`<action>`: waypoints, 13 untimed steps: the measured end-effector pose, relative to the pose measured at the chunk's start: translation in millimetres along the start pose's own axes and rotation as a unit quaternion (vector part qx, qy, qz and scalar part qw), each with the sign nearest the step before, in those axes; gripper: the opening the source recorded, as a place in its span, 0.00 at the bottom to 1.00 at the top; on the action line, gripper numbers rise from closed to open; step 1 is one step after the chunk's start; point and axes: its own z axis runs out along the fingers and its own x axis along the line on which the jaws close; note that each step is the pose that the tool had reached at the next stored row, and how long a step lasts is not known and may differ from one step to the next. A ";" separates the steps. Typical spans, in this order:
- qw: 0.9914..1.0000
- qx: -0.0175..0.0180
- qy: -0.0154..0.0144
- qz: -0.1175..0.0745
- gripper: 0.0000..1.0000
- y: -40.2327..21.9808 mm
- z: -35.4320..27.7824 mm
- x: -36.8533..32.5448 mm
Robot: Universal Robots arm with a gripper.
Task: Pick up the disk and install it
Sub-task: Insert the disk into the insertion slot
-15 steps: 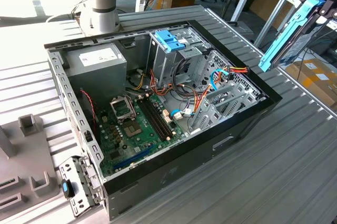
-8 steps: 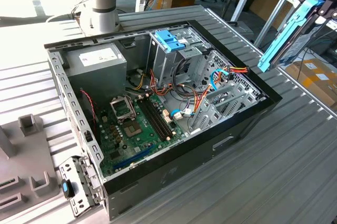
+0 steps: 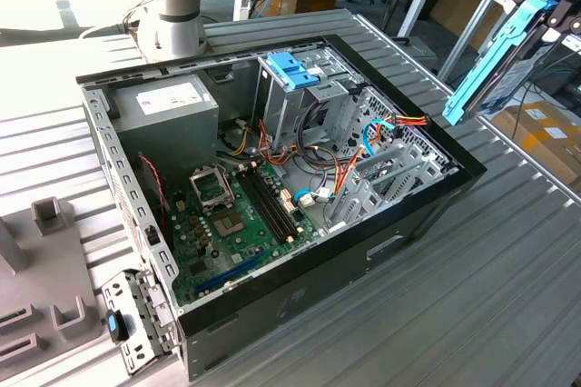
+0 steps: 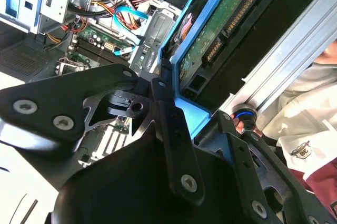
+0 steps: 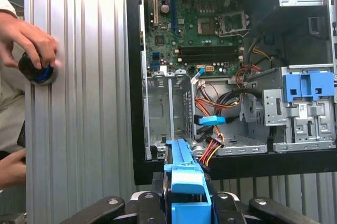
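Observation:
My gripper (image 3: 547, 1) is shut on the disk (image 3: 491, 53), a flat drive in light-blue carrier rails. It hangs tilted in the air, past the exterior view's right end of the open computer case (image 3: 427, 201). In the second wrist view the disk (image 4: 224, 27) shows its green circuit-board face, with black fingers (image 4: 164, 103) pressed on its blue rail. In the first wrist view the disk (image 5: 185, 174) appears end-on between the gripper (image 5: 185, 202) fingers, in line with an empty grey metal drive bay (image 5: 168, 111) inside the case.
A blue handle on a grey cage (image 3: 296, 70) stands in the case beside orange and blue cables (image 3: 377, 133). The case also holds the motherboard (image 3: 238, 214) and power supply (image 3: 170, 105). A person's hand (image 5: 30, 42) holds a knob (image 5: 38, 71) on the slatted table. Grey fixtures (image 3: 45, 260) sit at the exterior view's left.

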 end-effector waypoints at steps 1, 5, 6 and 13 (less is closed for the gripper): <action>1.000 0.000 0.000 0.000 0.37 0.2 0.0 0.0; 1.000 0.000 0.000 0.000 0.37 1.0 0.1 0.0; 1.000 0.000 0.000 0.000 0.37 1.3 0.1 0.1; 1.000 0.000 0.000 0.000 0.37 4.2 0.3 0.2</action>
